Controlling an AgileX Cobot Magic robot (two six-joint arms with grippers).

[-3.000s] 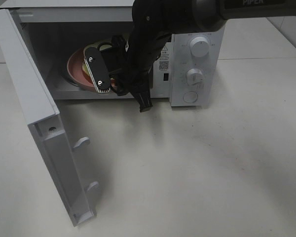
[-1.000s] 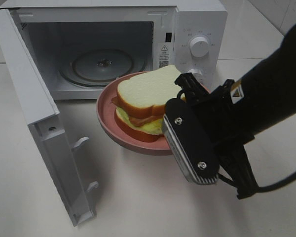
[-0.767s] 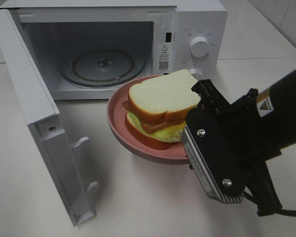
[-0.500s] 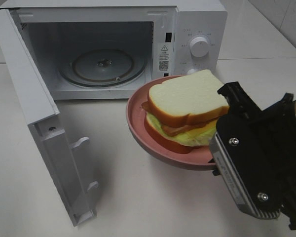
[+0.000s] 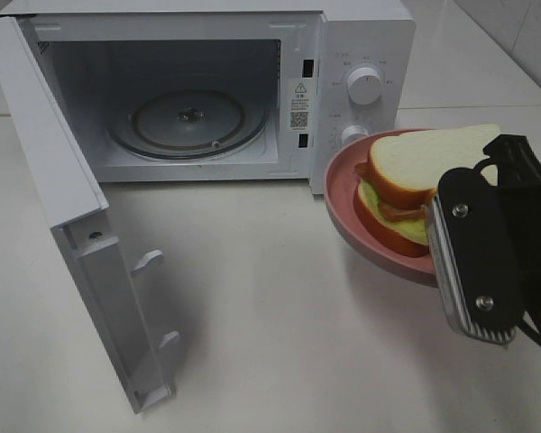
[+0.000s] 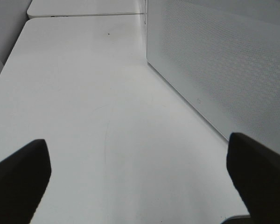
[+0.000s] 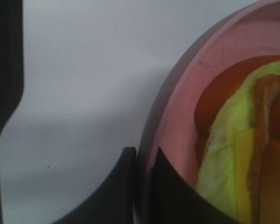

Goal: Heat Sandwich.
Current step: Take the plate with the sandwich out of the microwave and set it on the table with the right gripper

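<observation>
While the white box-shaped microwave oven [image 5: 252,90] stands with its hinged white door [image 5: 72,225] swung wide to the left, the round pink plate [image 5: 347,203] is carried clear of the pale tabletop [image 5: 270,316], to the right of the oven and in front of its control panel. On that plate lies the thick sandwich of two white bread slices with tan crust, yellow-green lettuce and reddish-brown meat [image 5: 415,171]; its right end is hidden in the overhead view behind the black right gripper [image 7: 142,186], whose ribbed silver-edged housing covers the plate's near right rim. The arm behind it is cut off by the picture's edge. The right wrist view shows two dark fingertips [image 7: 123,186] closed on the plate's rim, one on each side of it, so the jaws are clamped on the plate, not on the sandwich; only the lettuce and meat edge of the sandwich shows there, blurred by closeness. Inside the oven cavity the round glass turntable [image 5: 189,122] sits bare. Two white knobs [image 5: 365,83] are seen on the panel; the lower one is partly hidden behind the plate, and the panel's printed markings are too small to read. The left gripper [image 6: 140,179] does not show in the overhead view. Its own camera shows its two dark fingers [image 6: 18,177] spread far apart with nothing between them, above bare tabletop beside a perforated white oven wall [image 6: 224,60].
</observation>
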